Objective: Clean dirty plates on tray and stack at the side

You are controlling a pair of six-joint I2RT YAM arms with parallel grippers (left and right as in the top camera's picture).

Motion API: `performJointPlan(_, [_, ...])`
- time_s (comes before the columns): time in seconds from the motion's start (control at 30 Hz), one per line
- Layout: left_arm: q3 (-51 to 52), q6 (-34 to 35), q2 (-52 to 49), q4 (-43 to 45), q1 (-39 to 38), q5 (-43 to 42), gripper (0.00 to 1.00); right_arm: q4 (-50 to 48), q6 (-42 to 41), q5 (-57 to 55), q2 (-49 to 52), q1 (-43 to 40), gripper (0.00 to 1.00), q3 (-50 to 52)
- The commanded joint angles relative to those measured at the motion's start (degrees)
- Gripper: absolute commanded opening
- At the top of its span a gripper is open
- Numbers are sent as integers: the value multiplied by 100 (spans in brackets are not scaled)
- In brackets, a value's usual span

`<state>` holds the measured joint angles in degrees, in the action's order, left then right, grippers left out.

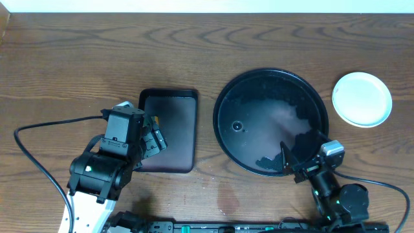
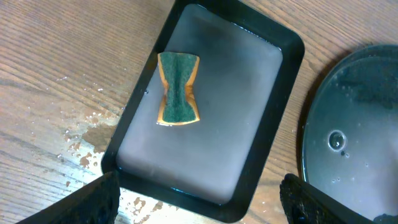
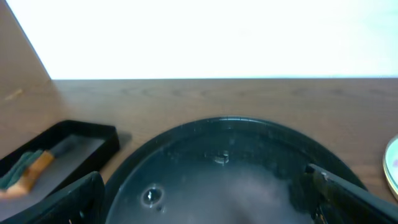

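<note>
My left jaws are hanging wide open and empty over the small tray (image 2: 249, 124), where the sponge (image 2: 178, 89) is lying at ten o'clock. My right jaws, also spread and empty, are hovering at the round tray's (image 1: 259, 123) five o'clock. That tray is sitting wet and bare. The plates (image 1: 361, 98) are resting, seemingly stacked, on the bench at its two o'clock, so I judge the job nearly done.

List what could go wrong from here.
1. The round tray holds a film of water, and the right gripper hangs open over its near rim; a knock could slop it onto the wood.
2. Drops lie splashed on the tabletop beside the rectangular tray; the left gripper, open above it, might drag the wet sponge and spread more.
</note>
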<state>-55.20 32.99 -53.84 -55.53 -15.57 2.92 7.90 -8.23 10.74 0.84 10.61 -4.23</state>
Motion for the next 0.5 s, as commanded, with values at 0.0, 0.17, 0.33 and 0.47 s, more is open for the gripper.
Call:
performJointPlan(0.0, [-74,-17,-2,-15,2,7,83,-516,92,44,-55,-55,99,400])
performJointPlan(0.17, [-74,-17,-2,-15,2,7,83,-529,433,-20,-55,-50,99,391])
performJointPlan(0.33, [-74,-17,-2,-15,2,7,83,-459,1384,-22,-55,-50,99,391])
performJointPlan(0.47, [-74,-17,-2,-15,2,7,83,-452,1582,-61,-55,-50,99,391])
